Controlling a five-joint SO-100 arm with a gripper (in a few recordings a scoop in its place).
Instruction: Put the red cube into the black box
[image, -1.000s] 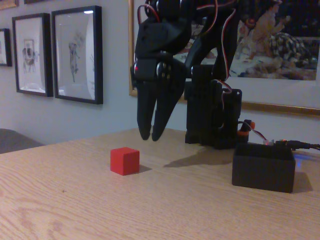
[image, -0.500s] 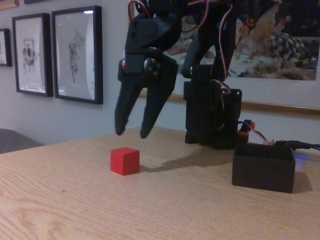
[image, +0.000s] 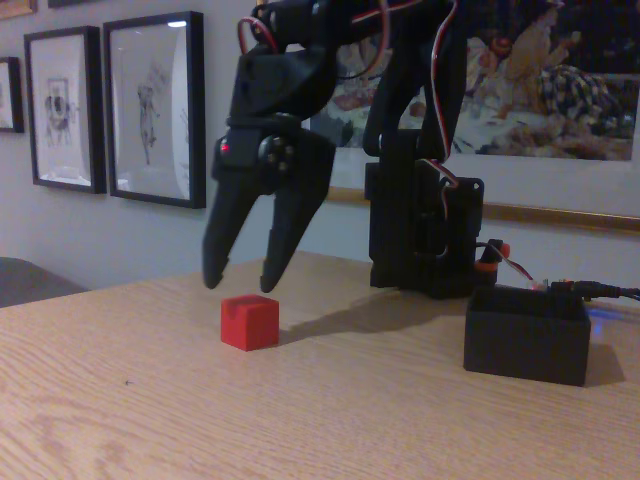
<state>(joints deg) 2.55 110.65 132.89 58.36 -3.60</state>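
Sitting flat on the wooden table (image: 150, 400), the red cube (image: 249, 321) is resting well to the left of the black box (image: 527, 336) in the fixed view, with one vertical edge turned toward the camera, so two side faces are showing. Being a cube, it is offering me no long axis to line up with. I am hanging my gripper (image: 240, 280) just above it with the fingers spread apart and empty, tips pointing down, one finger (image: 222, 240) over the cube's left edge and the other over its right. I am judging this spread as set to straddle the cube. The box is waiting open-topped near my base.
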